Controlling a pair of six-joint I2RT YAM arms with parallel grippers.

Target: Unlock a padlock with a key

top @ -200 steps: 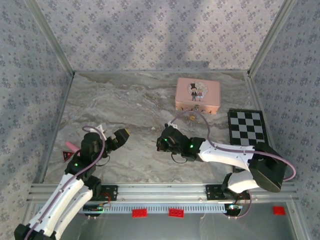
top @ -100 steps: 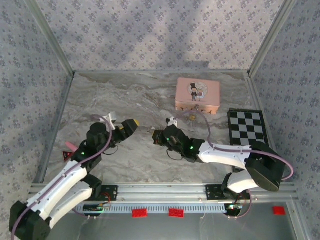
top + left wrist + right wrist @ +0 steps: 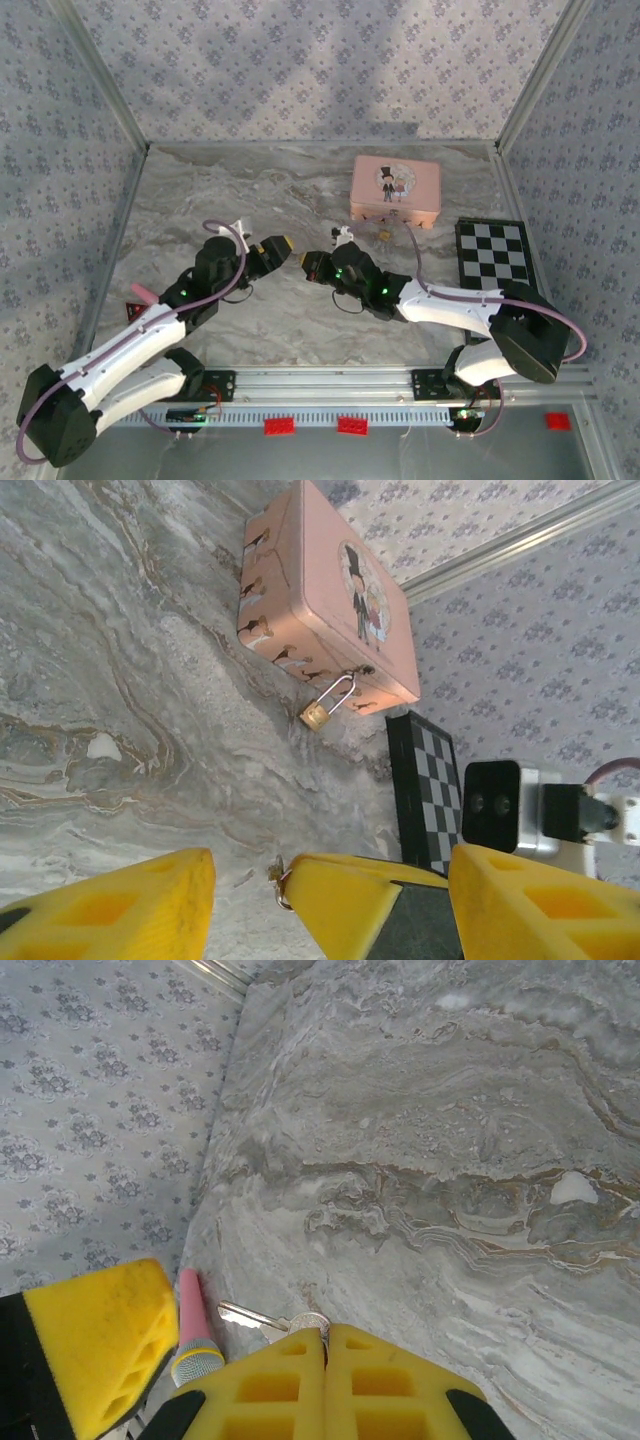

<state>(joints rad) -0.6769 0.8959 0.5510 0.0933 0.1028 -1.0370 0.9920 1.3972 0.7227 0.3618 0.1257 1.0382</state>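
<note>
At the back of the surface sits the pink tin. My left tool is apart, its fingers either side of my right tool. The little padlock hangs on the tin, looking locked. The right tool pinches the key, well away. Unlocking is all left.

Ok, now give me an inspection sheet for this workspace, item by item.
Surface: grey marble-pattern table.
Job's things: padlock hanging from the pink tin's clasp; key pinched in the right gripper.
Clutter: checkerboard, pink toy microphone, red bricks at the near edge.
Grippers: right shut on the key; left gripper open, close beside the right one.
Cables: purple cable arcs over the right arm.
Surroundings: patterned walls.
</note>
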